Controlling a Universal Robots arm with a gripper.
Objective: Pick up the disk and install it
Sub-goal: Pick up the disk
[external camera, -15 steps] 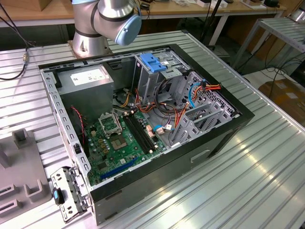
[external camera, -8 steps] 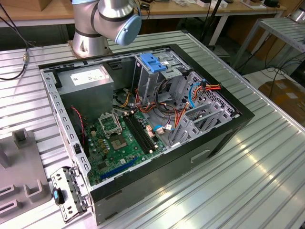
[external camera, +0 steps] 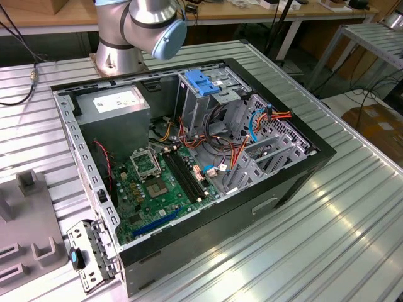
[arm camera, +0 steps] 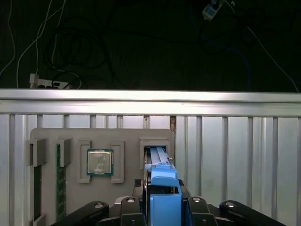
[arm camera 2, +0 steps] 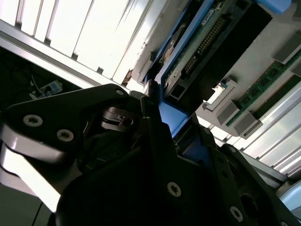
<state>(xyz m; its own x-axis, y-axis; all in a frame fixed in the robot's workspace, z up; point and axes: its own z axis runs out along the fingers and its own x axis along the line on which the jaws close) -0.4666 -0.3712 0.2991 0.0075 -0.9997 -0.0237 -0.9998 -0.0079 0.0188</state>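
In both wrist views the disk (arm camera: 157, 155) stands on edge in a slot of a grey holder plate (arm camera: 75, 136). Its blue carrier rail (arm camera: 164, 200) sits between my fingers, and its green circuit-board side (arm camera 2: 202, 42) shows in the second wrist view. My gripper (arm camera: 164, 188) straddles the rail, one black finger tight against each side, shut on the disk (arm camera 2: 171, 115). In the exterior view the open computer case (external camera: 189, 157) lies on the table, with a metal drive cage (external camera: 208, 100) topped by a blue latch at its back.
The holder plate also carries a processor chip (arm camera: 99, 161) and a memory stick (arm camera: 59, 183). A ribbed aluminium table (external camera: 315, 239) runs under everything, its edge (arm camera: 150, 96) just beyond the plate. Inside the case are a grey power supply (external camera: 119, 104), a motherboard (external camera: 157, 189) and loose cables (external camera: 264, 119).
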